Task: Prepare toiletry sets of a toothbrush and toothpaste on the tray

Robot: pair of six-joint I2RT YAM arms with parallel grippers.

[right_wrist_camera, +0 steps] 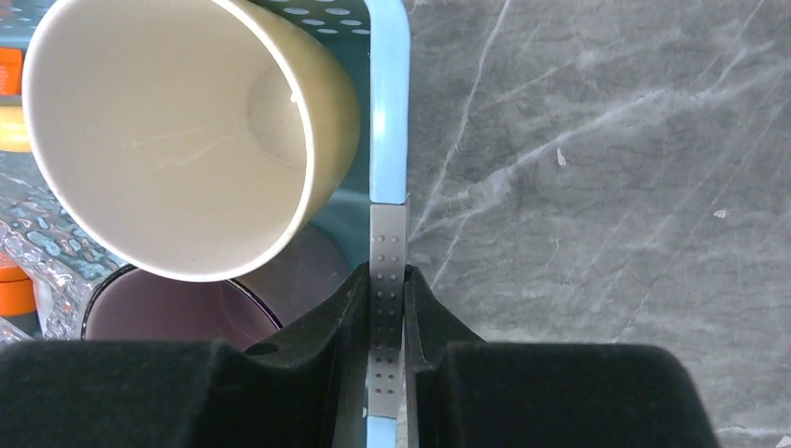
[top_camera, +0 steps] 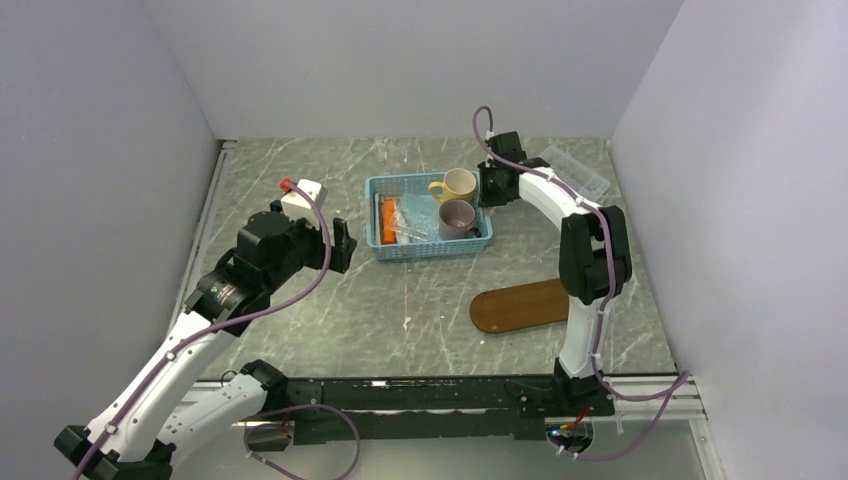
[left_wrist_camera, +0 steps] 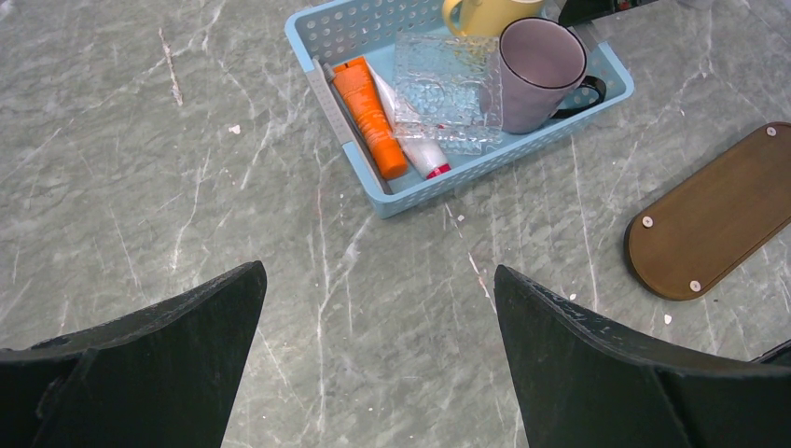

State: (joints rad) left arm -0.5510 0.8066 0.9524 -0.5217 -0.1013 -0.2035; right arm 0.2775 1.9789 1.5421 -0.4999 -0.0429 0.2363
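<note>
Showing white shells between black joint housings on the left arm [top_camera: 190, 340] and the right arm [top_camera: 585, 290]. Carrying a purple cable [top_camera: 322, 262] along each, looping loose by wrist and base. Ending at the left gripper [left_wrist_camera: 378, 271] in matte black, wedge-shaped fingers [left_wrist_camera: 159, 364], pale-flecked along one edge. Standing bolted to one shared black base rail [top_camera: 400, 400].

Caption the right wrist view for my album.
Right gripper pinching the wall of a blue plastic basket holding a pale yellow mug and a mauve mug.

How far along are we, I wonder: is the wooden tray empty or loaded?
Empty: the tray shows bare wood; the orange toothpaste lies in the basket.
</note>
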